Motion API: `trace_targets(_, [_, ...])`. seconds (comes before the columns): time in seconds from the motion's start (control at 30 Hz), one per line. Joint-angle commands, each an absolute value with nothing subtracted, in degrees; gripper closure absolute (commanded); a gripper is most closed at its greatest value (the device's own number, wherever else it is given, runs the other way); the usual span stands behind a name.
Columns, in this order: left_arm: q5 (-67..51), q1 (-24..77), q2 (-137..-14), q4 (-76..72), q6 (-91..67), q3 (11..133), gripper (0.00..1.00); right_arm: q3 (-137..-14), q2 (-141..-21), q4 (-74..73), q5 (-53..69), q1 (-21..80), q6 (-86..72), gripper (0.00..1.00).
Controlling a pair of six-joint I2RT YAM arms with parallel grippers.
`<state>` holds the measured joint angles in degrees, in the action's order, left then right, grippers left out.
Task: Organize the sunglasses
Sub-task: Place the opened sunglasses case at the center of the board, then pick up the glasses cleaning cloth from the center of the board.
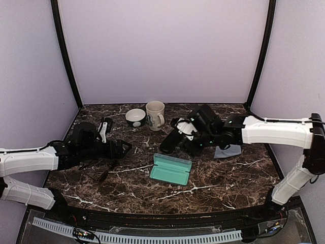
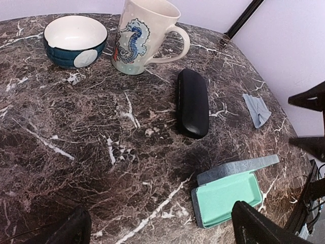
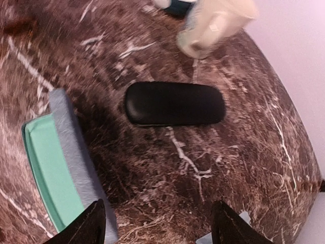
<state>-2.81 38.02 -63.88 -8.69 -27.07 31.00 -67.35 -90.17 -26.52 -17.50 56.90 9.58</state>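
Both spread wide, empty: left pincer (image 2: pixel 160 221), right pincer (image 3: pixel 158 216); smooth oblong black case (image 3: pixel 175 103) lies on veined marble table (image 2: pixel 61 152).

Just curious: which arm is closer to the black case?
Right. The right end effector hovers close over the black case; the left end effector sits farther off, leftward in the top view.

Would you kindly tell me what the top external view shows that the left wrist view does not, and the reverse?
Only the top external view shows the white links of the left arm and right arm. Only the left wrist view clearly shows the seahorse print on the mug. Both share the bowl, mug, black case, open mint-lined case and grey cloth.
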Motion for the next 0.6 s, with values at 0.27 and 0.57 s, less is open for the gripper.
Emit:
trace_targets(0.27, [-7.1, 37.8, -64.0, -12.3, -26.7, 30.3, 0.03, -55.9, -81.6, -26.1, -8.2, 21.4, -17.4, 0.37])
trace_targets(0.57, [-8.5, 37.9, -62.7, -12.2, -26.0, 30.0, 0.08, -54.4, -90.6, -21.9, -8.8, 9.4, -18.1, 0.46])
